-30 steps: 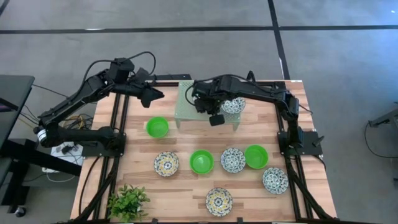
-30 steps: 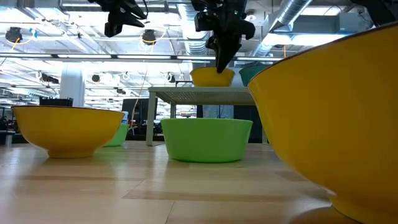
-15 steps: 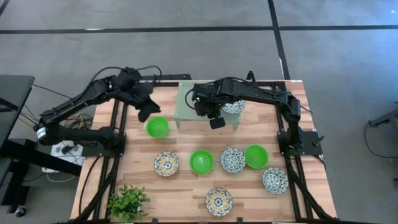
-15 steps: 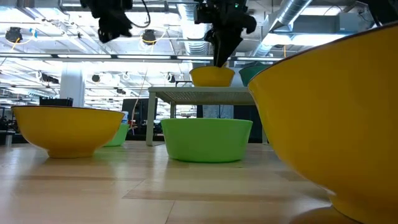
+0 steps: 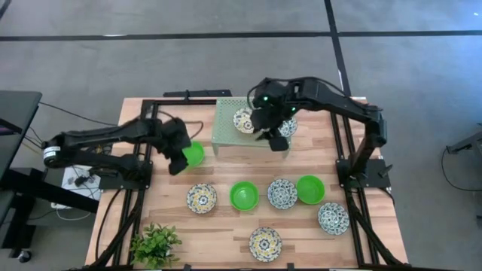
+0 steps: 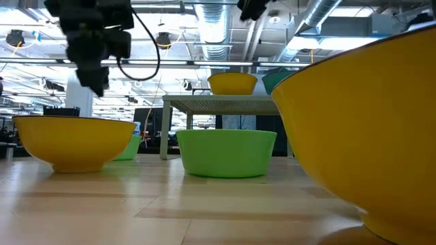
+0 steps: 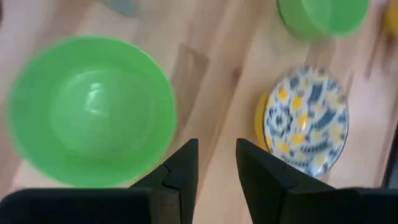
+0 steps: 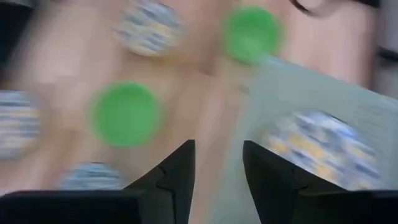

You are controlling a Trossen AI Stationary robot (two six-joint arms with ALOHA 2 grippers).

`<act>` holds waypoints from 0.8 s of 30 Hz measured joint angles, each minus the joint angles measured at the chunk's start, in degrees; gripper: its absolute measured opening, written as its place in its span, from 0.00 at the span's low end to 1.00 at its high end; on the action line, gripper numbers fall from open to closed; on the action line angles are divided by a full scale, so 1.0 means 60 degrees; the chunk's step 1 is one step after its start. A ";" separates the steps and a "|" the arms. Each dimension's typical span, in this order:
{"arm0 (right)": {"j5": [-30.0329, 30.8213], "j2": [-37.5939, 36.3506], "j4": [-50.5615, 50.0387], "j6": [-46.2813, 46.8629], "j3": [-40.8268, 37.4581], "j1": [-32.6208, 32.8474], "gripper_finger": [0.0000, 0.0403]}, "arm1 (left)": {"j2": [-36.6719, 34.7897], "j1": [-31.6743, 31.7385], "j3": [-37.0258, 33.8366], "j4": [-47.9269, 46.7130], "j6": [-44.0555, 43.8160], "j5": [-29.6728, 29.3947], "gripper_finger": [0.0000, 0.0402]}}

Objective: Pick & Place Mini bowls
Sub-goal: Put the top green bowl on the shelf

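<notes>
Nine mini bowls show in the high view. A green bowl [image 5: 193,153] rests on the table at left. A yellow-blue bowl [image 5: 242,120] and a blue bowl [image 5: 286,126] sit on the pale green rack [image 5: 226,128]. The others sit toward the near side: yellow-blue [image 5: 201,198], green [image 5: 244,196], blue [image 5: 282,193], green [image 5: 309,189], blue [image 5: 333,218], yellow-blue [image 5: 265,243]. My left gripper [image 5: 179,160] is open, just left of the left green bowl [image 7: 93,112]. My right gripper [image 5: 276,141] is open, raised over the rack's near edge [image 8: 311,93].
A small leafy plant [image 5: 154,245] stands at the table's near left corner. Black frame rails [image 5: 143,188] run along both table sides. The rack stands on legs at the far middle. Bare wood lies between the rack and the row of bowls.
My left gripper has come down and toward the near edge, from the far left corner to beside the left green bowl. My right gripper has risen from the yellow-blue bowl on the rack and shifted right; that bowl has stayed on the rack.
</notes>
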 joint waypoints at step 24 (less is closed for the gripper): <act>0.3964 -0.3356 0.0547 0.2947 -0.2829 0.0919 0.33 | 0.1877 -0.1599 -0.0578 0.1595 0.0530 -0.2305 0.45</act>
